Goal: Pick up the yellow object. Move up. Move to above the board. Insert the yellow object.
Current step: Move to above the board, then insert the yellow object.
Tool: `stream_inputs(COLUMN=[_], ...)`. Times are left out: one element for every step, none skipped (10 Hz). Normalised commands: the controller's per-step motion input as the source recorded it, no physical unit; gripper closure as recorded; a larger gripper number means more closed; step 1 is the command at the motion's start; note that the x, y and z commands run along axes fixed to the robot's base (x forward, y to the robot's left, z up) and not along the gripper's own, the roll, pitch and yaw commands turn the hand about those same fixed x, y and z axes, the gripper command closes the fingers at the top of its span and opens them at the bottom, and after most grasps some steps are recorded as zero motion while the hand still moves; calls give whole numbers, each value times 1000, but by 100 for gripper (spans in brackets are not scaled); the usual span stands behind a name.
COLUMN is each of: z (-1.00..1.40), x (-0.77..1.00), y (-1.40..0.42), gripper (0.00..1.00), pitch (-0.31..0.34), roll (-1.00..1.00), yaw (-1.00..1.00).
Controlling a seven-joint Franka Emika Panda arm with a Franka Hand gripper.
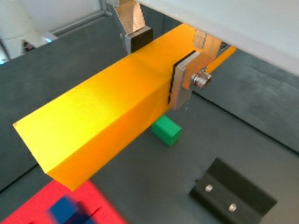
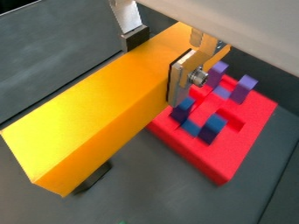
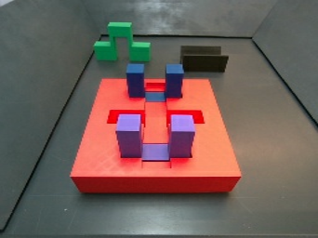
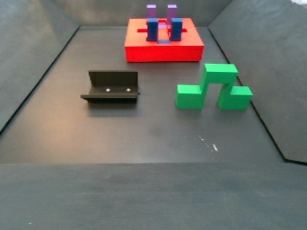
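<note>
My gripper (image 1: 162, 63) is shut on the yellow object (image 1: 100, 114), a long yellow-orange bar, with one finger on each long side; both wrist views show this (image 2: 158, 59). The bar (image 2: 93, 122) hangs high over the floor. The board (image 2: 239, 140), a red slab with blue posts (image 2: 187, 109) and purple posts (image 2: 239, 87), lies below and beside the bar. A corner of the board also shows in a wrist view (image 1: 47, 206). Both side views show the board (image 3: 106, 153) (image 4: 162, 52), but neither shows the gripper or the bar.
A green stepped block (image 4: 214, 88) stands on the floor away from the board and shows in a side view (image 3: 121, 42) and under the bar in a wrist view (image 1: 169, 130). The dark fixture (image 4: 111, 87) stands nearby (image 3: 204, 58) (image 1: 232, 194). Grey walls ring the floor.
</note>
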Motion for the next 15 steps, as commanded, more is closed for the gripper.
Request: stream_inputs(z=[237,251,268,275,165,69,49,-17,-111,-154,-317,-577,-583,-526,-474], x=[-117,-104,-97,-66,-16,52,62,0,0,0,0,3,34,26,203], y=[-1400,-1400,-1400,-1400,-828,-310,-207,0,0,0,0,-89,-146,-214,-389], gripper=[100,100,100,100,100,100,100,100,100,100,100,100,100,100,100], pitch=[80,85,87,96,103,125,125,0,-17,-23,-54,-107,-113,-116,-71], roll=[55,23,18,3,5,7,0,-24,-50,-49,-39,-6,0,0,17], yaw=[-40,-18,-4,-5,3,0,2,0,-54,-51,-11,0,0,0,0])
